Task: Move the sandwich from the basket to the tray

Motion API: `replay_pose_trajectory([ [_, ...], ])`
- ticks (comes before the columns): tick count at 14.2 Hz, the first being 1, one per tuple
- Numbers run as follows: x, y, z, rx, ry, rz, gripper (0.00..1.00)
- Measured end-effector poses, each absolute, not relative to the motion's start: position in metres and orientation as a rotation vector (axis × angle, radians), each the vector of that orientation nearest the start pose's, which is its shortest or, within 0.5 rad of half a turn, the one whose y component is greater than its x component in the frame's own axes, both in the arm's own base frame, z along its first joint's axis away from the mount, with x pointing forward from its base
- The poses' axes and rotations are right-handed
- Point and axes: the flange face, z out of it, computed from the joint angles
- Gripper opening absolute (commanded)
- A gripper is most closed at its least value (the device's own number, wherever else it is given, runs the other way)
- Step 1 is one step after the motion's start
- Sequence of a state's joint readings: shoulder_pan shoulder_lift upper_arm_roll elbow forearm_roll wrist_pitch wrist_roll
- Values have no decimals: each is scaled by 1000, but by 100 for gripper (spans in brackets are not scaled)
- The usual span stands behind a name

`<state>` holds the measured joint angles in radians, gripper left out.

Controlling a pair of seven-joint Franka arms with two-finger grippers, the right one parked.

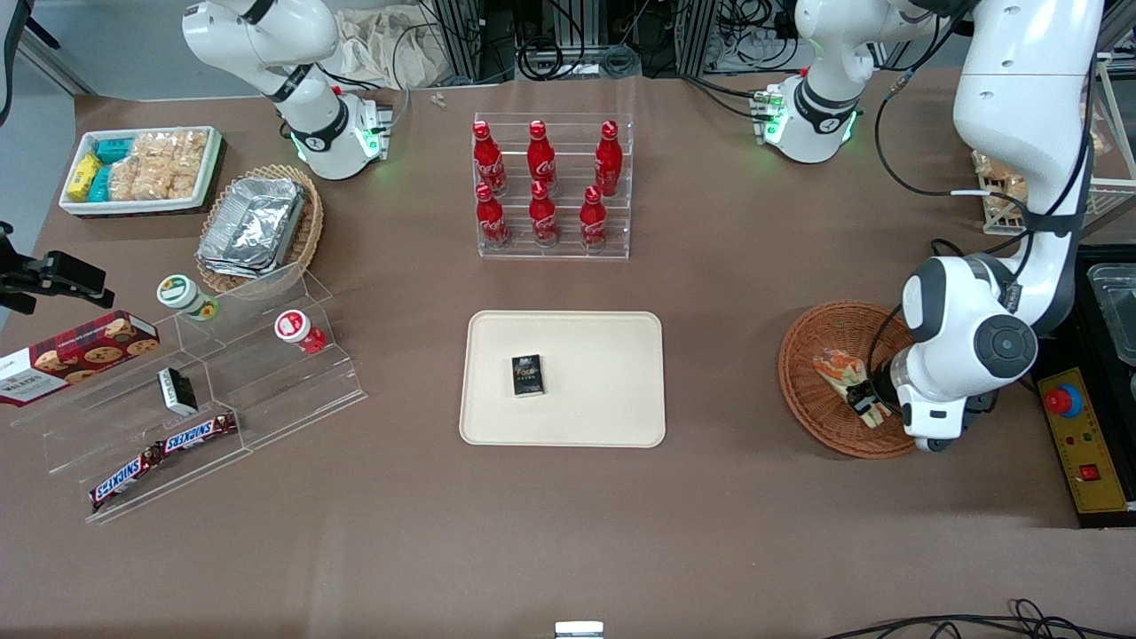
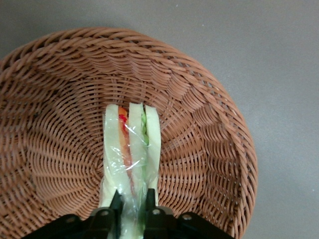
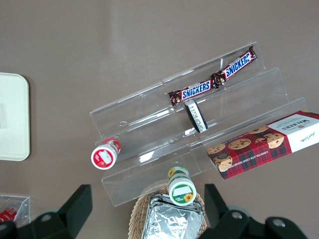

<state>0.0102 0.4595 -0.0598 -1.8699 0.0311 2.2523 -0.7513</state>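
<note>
- The left gripper [image 2: 131, 209] is reaching down inside the reddish-brown basket [image 2: 214, 124], its fingers clenching the plastic-wrapped sandwich [image 2: 132, 149] at one end.
- The sandwich is lying on the basket floor, stretching away from the fingertips.
- The cream tray [image 1: 603, 408], carrying a small dark box [image 1: 528, 374], is sitting well apart from the gripper, toward the parked arm's end.

Sandwich [image 2: 132, 149] in the basket [image 1: 812, 355], toward the working arm's end of the surface [image 1: 710, 515], with the claw [image 2: 132, 211] down in the basket and clamped, seemingly, on the sandwich's end. Tray [image 1: 612, 346] mid-surface, well apart from the basket, with a small box [image 1: 527, 374] on it. Bottle rack [image 1: 552, 191] farther from the front camera than the tray.
</note>
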Motion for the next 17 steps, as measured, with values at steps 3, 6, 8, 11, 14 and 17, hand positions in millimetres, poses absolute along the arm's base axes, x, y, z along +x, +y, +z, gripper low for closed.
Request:
replay_pose_trajectory([
  [3,627,-43,328,-2929,-999,162,4],
  [6,604,-115,398,-2988,-821,139,4],
  [8,582,-178,412,-3024,-671,139,4],
  [11,557,-262,385,-3070,-469,167,6],
  [14,545,-321,350,-3117,-340,228,9],
  [17,548,-379,323,-3195,-233,219,11],
])
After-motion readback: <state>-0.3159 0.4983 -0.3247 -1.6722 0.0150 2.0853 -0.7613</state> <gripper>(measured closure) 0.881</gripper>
